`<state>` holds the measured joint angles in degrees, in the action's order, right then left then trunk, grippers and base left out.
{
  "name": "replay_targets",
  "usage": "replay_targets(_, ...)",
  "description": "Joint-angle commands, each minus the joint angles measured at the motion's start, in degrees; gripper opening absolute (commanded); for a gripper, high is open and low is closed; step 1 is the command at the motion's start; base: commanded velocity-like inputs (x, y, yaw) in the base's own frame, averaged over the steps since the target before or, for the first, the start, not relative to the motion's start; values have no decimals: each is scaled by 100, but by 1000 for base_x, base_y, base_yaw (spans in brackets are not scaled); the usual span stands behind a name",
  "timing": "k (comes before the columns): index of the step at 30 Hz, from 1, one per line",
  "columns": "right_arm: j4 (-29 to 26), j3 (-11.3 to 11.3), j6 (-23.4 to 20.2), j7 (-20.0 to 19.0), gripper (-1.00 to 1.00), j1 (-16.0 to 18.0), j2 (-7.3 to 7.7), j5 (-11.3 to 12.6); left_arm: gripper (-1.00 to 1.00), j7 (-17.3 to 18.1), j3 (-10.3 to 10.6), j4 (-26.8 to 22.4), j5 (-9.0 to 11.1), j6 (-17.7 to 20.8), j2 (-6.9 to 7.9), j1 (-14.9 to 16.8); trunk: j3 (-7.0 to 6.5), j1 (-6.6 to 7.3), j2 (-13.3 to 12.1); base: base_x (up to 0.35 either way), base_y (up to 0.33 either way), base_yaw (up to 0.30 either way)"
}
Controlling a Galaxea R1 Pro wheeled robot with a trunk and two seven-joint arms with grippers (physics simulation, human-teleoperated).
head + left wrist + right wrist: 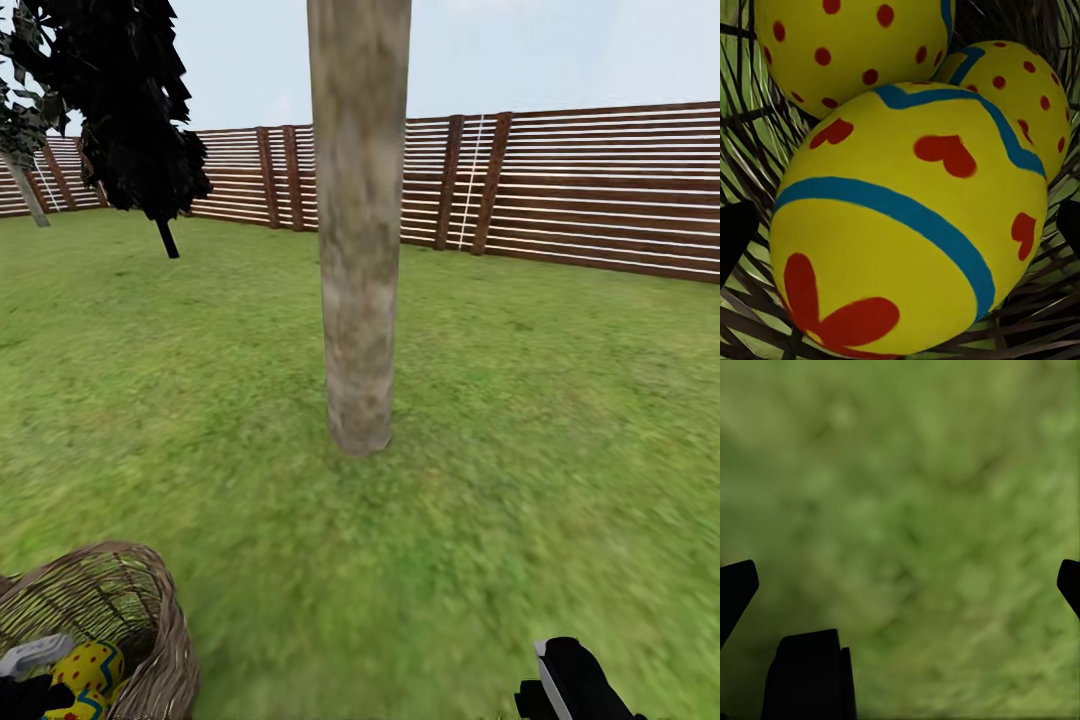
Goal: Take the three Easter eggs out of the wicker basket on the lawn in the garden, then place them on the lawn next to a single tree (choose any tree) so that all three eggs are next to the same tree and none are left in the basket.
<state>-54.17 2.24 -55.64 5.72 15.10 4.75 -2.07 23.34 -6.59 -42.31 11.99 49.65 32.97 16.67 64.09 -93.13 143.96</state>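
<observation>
Head view shows the lawn spreading wide to a brown slat fence that closes off the garden, with a dark narrow tree off to the left near the fence. A thick grey-brown tree trunk stands upright in the middle of the grass, well within reach of a short carry, so it looks like the chosen spot for the eggs.

At the lower left corner sits the wicker basket, on the grass and apart from the trunk. The left gripper is down inside it, just beside a yellow egg, placed there to take the first one. In the left wrist view three eggs lie packed together on the weave: the nearest egg fills the space between the two dark fingertips, with a second egg and a third egg touching it behind. The jaws stand wide apart on either side of the nearest egg and have not closed on it, so all three eggs are in the basket and none lies by the tree yet.

The right gripper hangs at the lower right, over bare grass; in its wrist view the fingertips sit far apart with nothing between them, parked out of the way while the left arm works.
</observation>
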Motion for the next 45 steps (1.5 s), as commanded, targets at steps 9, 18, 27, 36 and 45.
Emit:
replay_targets(9, -7, -6, -25, -4, 100, 2, 0, -35, 100, 4, -9, -5, 5, 36, -18, 2, 205, -22, 15, 0, 0, 0)
replay_targets(18, -7, -9, -25, -2, 100, 2, 0, -39, 100, 4, -9, -5, 5, 36, -27, 2, 205, -22, 15, 0, 0, 0)
replay_targets(27, -6, -17, -25, -1, 100, 2, 0, -39, 100, 4, -9, -14, 5, 36, -28, 2, 205, -22, 15, 0, 0, 0)
replay_targets(36, -6, -19, -25, -1, 100, 2, 0, -42, -100, 8, -17, -12, 5, 36, -27, 2, 205, -22, 15, 0, 0, 0)
replay_targets(45, -5, -28, -25, -1, 100, 2, -1, -47, -100, 8, -14, -6, 5, 37, -33, 2, 205, -22, 15, 0, 0, 0)
